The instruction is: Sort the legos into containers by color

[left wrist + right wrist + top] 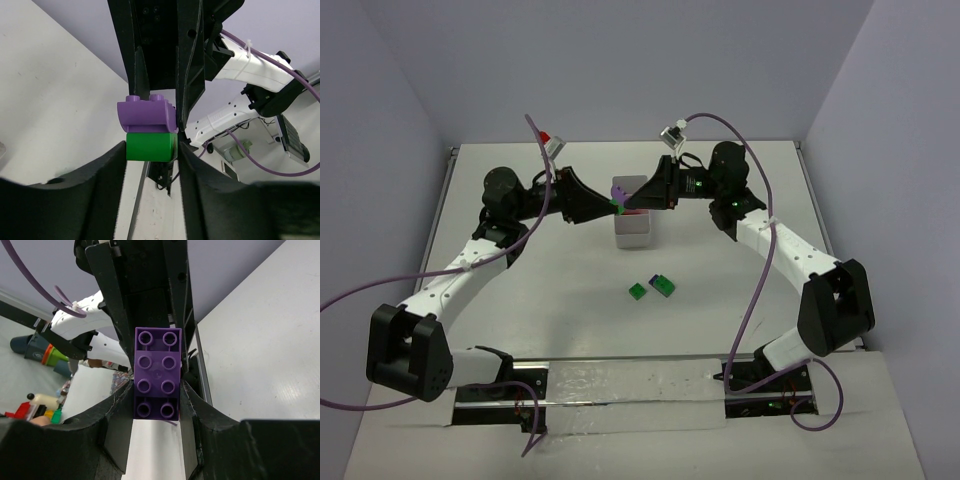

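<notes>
Both grippers meet in the air high above the white tray [632, 236]. They share a small stack, a purple lego [147, 114] sitting on a green lego [150, 146]. My left gripper [151, 147] has a finger against each side of the green lego. My right gripper [156, 400] is shut on the purple lego [156, 372], whose studs face its camera. In the top view the stack [619, 203] hangs between the left gripper [615, 208] and the right gripper [627, 203]. Something red shows inside the tray, mostly hidden by the grippers.
A loose green lego [637, 291] and a green-and-dark-blue pair [663, 285] lie on the table in front of the tray. A red-and-white cable connector [548, 138] sticks up behind the left arm. Walls close in the table's back and sides.
</notes>
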Available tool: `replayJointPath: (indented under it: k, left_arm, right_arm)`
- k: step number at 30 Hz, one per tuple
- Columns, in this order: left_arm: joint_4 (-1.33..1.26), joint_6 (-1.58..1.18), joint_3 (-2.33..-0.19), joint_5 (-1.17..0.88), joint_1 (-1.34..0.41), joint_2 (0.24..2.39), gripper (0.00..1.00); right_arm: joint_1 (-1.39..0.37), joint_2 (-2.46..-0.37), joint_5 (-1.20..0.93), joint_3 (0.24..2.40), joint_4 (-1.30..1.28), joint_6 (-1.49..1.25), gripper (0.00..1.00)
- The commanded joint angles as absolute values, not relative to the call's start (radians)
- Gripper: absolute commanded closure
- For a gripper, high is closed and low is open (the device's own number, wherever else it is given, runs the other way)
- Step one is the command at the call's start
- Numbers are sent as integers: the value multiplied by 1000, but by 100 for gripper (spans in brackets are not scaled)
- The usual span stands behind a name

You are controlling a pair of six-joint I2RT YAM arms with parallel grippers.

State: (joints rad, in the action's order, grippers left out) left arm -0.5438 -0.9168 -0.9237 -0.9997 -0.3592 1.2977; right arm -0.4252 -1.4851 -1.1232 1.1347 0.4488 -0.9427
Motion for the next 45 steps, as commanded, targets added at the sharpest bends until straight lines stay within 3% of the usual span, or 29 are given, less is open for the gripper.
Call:
replayJointPath:
  k: [1,9,17,23,28,33,36,45]
  left_arm:
    - [-604,-931,-923,-1005,-367,1299,55]
    - [-531,-881,-909,-1014,-366,1288,100]
    - [-376,-753,-824,-1029,-329,1222,100]
    - [-264,-644,-793,-1048,-260,1196,100]
    - [-144,-507,-807,-1012,-242,1173,100]
    - [-127,-476,-822,-990,-238,1163,100]
    - [-114,-458,-827,-978,-236,1159,100]
    - [-102,-451,-814,-959,-233,1136,100]
  right_arm:
    - [-433,-1489,-1135,1163,479,-930,100]
    - [-425,-1488,-1117,1169,456,-896,100]
    - [-334,-1531,-1102,1264,340,-785,100]
    - [-312,-1607,-1012,1446,-100,-463,100]
    - [-352,-1761,-697,1751,-558,-208,100]
    - [-401,-1910,-378,2005,-853,-102,100]
    - [-419,-1993,-308,2119,-936,-80,100]
    - [-496,-2092,-171,2193,-1005,-27,100]
